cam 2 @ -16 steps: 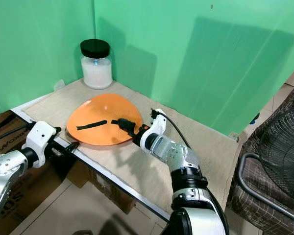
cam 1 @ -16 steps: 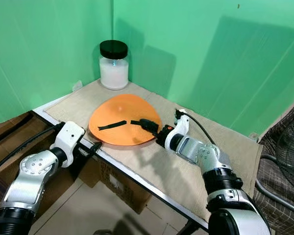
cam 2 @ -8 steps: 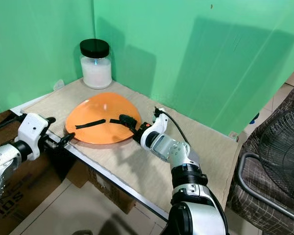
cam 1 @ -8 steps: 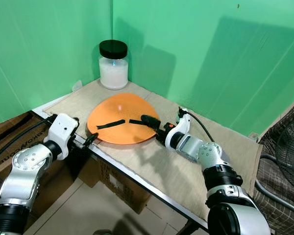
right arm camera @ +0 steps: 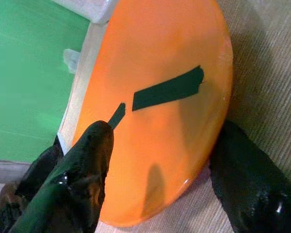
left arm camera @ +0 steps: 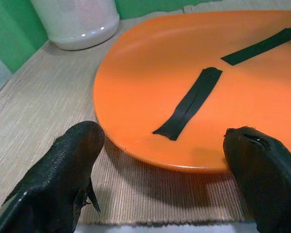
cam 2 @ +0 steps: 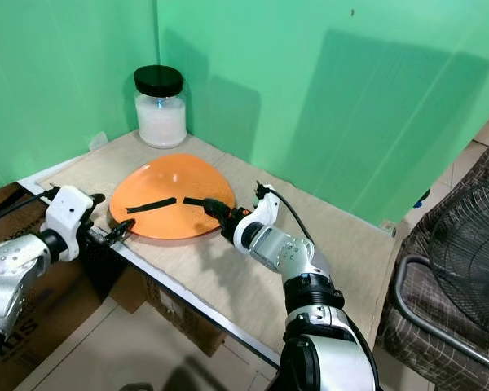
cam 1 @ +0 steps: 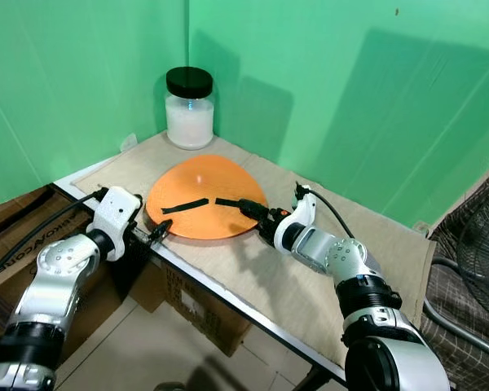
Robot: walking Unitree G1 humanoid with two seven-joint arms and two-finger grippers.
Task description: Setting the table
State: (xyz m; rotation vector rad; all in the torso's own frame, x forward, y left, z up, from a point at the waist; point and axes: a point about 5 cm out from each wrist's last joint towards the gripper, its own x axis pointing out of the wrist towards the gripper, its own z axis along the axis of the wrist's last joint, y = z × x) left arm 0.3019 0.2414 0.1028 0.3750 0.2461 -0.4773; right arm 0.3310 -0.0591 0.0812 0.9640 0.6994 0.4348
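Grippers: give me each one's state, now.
Left gripper: open, at the orange plate's near rim.
Right gripper: open, fingers straddling the plate's edge.

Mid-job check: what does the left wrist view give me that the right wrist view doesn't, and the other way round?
Left wrist view alone: the left gripper open, its fingers astride the plate's near rim above the mat's edge. Right wrist view alone: the right gripper open, one finger over the plate's face, the other outside its rim, and the green wall. Both: the orange plate with two black tape strips, on the woven mat, and the base of the white jar behind the plate.
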